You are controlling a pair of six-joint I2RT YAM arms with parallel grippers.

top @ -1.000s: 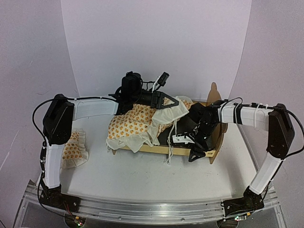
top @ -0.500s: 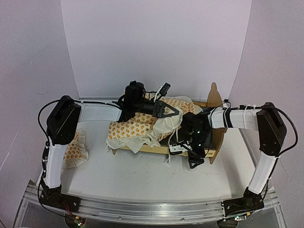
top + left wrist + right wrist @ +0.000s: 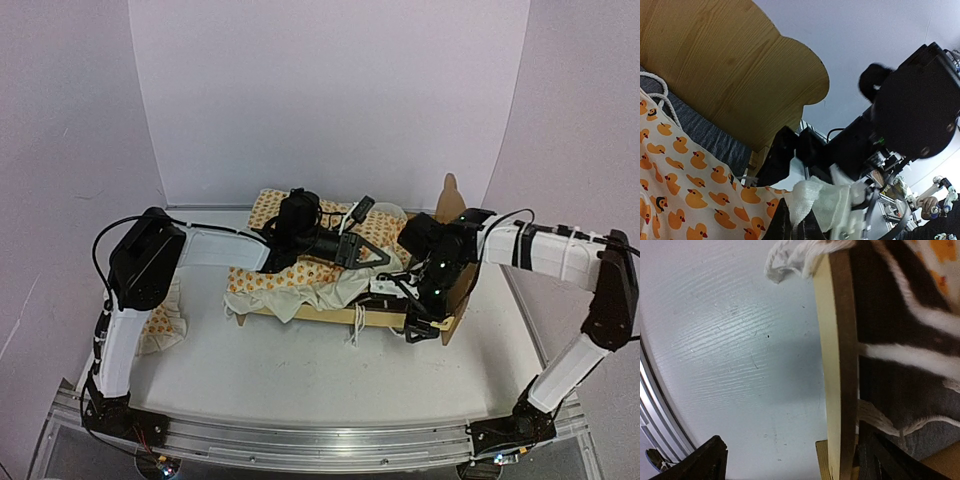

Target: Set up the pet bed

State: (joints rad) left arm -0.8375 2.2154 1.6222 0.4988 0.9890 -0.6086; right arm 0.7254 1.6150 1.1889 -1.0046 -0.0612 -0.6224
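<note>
The pet bed, light plywood, stands mid-table with its wavy headboard at the right. The duck-print mattress cover lies bunched over it. My left gripper is shut on the cover's white edge near the headboard. In the left wrist view the fingertips pinch white cloth below the headboard, with the dark grey base showing. My right gripper is open astride the bed's front side rail by the headboard, one finger outside over the table, the other inside.
The small ruffled pillow lies at the left, partly behind my left arm. White tie cords hang over the front rail and cross the dark base. The metal rail runs along the near edge.
My left gripper has moved right toward the headboard, drawing the cover's edge with it. The right arm has swung out to the right; its gripper stays by the bed's front right corner.
</note>
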